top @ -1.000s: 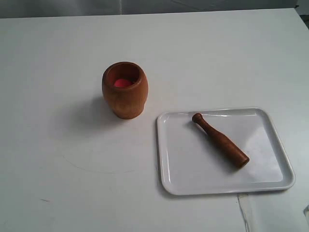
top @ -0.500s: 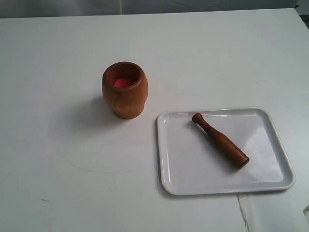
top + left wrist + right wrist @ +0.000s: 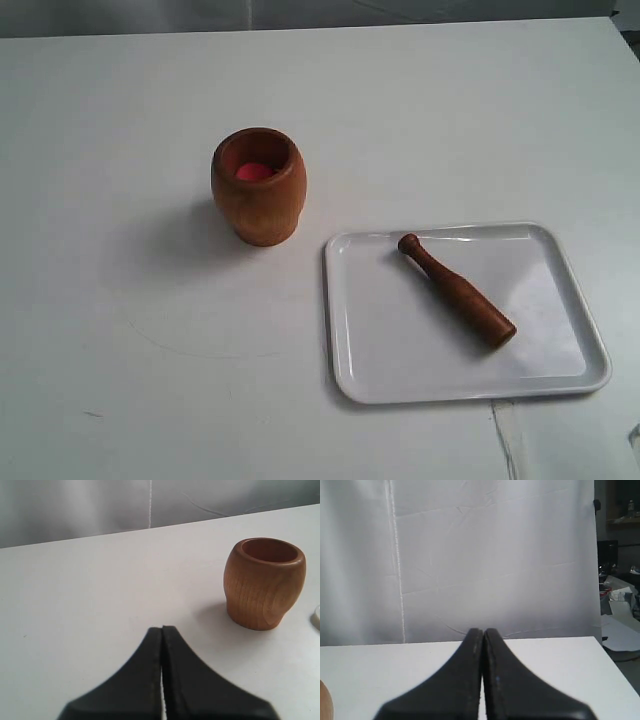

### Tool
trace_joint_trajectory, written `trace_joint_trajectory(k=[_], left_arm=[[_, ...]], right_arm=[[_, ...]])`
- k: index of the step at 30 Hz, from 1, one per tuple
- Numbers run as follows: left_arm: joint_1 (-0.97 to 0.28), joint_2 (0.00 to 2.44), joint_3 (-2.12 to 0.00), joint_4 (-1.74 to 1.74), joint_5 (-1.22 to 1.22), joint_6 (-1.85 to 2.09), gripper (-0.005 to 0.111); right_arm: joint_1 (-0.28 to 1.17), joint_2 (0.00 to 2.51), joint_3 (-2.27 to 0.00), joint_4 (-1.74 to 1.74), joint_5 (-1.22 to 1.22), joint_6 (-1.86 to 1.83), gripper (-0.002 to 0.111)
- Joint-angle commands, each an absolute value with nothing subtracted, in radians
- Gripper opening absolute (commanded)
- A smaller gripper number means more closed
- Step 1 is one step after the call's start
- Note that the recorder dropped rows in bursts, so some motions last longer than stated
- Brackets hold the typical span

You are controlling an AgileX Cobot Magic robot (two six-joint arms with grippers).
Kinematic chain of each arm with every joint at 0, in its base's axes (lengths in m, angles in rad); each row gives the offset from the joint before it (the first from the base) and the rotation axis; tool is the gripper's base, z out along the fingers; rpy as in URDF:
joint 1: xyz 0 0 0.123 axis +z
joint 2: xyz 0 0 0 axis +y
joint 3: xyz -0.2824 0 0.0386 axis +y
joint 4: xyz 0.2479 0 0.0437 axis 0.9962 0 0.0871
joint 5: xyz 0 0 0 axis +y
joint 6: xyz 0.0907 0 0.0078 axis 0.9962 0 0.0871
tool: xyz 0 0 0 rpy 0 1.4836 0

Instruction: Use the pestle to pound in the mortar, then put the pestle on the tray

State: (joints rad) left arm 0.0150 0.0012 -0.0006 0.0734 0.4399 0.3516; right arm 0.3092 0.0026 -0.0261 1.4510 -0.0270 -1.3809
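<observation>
The reddish-brown wooden mortar (image 3: 258, 186) stands upright on the white table, its red-pink inside showing; the left wrist view has the mortar (image 3: 264, 584) ahead and off to one side. The dark-brown pestle (image 3: 457, 290) lies slanted on the glossy white tray (image 3: 400, 370), knob end toward the mortar. Neither gripper appears in the exterior view. My left gripper (image 3: 162, 628) is shut on nothing, well short of the mortar. My right gripper (image 3: 483, 630) is shut and empty, with the table and a white backdrop ahead of it.
A thin edge of the tray (image 3: 316, 617) peeks in at the side of the left wrist view. A sliver of the mortar (image 3: 324, 702) shows at the right wrist view's edge. Cluttered shelves (image 3: 620, 555) stand beyond the backdrop. A white strip (image 3: 508, 440) lies near the table's front.
</observation>
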Motion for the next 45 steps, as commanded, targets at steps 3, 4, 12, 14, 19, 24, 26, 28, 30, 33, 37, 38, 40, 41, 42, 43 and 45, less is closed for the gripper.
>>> trace_joint_trajectory(k=[3, 4, 12, 14, 19, 24, 26, 28, 30, 33, 37, 38, 40, 41, 42, 43, 45], left_arm=[[0.007, 0.000, 0.000, 0.066, 0.437, 0.343, 0.000], [0.007, 0.000, 0.000, 0.066, 0.437, 0.343, 0.000], [0.007, 0.000, 0.000, 0.066, 0.437, 0.343, 0.000], [0.007, 0.000, 0.000, 0.066, 0.437, 0.343, 0.000], [0.007, 0.000, 0.000, 0.066, 0.437, 0.343, 0.000], [0.007, 0.000, 0.000, 0.066, 0.437, 0.343, 0.000], [0.007, 0.000, 0.000, 0.066, 0.437, 0.343, 0.000], [0.007, 0.000, 0.000, 0.066, 0.437, 0.343, 0.000], [0.007, 0.000, 0.000, 0.066, 0.437, 0.343, 0.000], [0.007, 0.000, 0.000, 0.066, 0.437, 0.343, 0.000], [0.007, 0.000, 0.000, 0.066, 0.437, 0.343, 0.000], [0.007, 0.000, 0.000, 0.066, 0.437, 0.343, 0.000], [0.007, 0.000, 0.000, 0.066, 0.437, 0.343, 0.000], [0.007, 0.000, 0.000, 0.066, 0.437, 0.343, 0.000], [0.007, 0.000, 0.000, 0.066, 0.437, 0.343, 0.000], [0.007, 0.000, 0.000, 0.066, 0.437, 0.343, 0.000], [0.007, 0.000, 0.000, 0.066, 0.437, 0.343, 0.000]], right_arm=[[0.300, 0.000, -0.020, 0.721, -0.038, -0.609, 0.000], [0.300, 0.000, -0.020, 0.698, -0.043, -0.563, 0.000], [0.300, 0.000, -0.019, 0.637, -0.035, -0.551, 0.000], [0.300, 0.000, -0.011, 0.506, -0.020, -0.480, 0.000], [0.300, 0.000, 0.000, -0.017, 0.043, -0.060, 0.000], [0.300, 0.000, 0.000, -0.084, 0.065, -0.023, 0.000], [0.276, 0.000, 0.000, -0.109, 0.076, -0.021, 0.000], [0.190, 0.000, 0.000, -0.103, 0.095, 0.000, 0.000], [0.108, 0.000, 0.000, -0.098, 0.099, 0.014, 0.000], [0.060, 0.000, 0.000, -0.098, 0.106, 0.014, 0.000], [0.060, 0.000, 0.000, -0.098, 0.140, 0.016, 0.000], [0.060, 0.000, 0.000, -0.096, 0.143, 0.016, 0.000], [0.060, 0.000, 0.000, -0.096, 0.143, 0.016, 0.000], [0.060, 0.000, 0.000, -0.096, 0.143, 0.016, 0.000], [0.060, 0.000, 0.000, -0.096, 0.143, 0.016, 0.000], [0.060, 0.000, 0.000, -0.095, 0.143, 0.016, 0.000], [0.060, 0.000, 0.000, -0.095, 0.143, 0.016, 0.000]])
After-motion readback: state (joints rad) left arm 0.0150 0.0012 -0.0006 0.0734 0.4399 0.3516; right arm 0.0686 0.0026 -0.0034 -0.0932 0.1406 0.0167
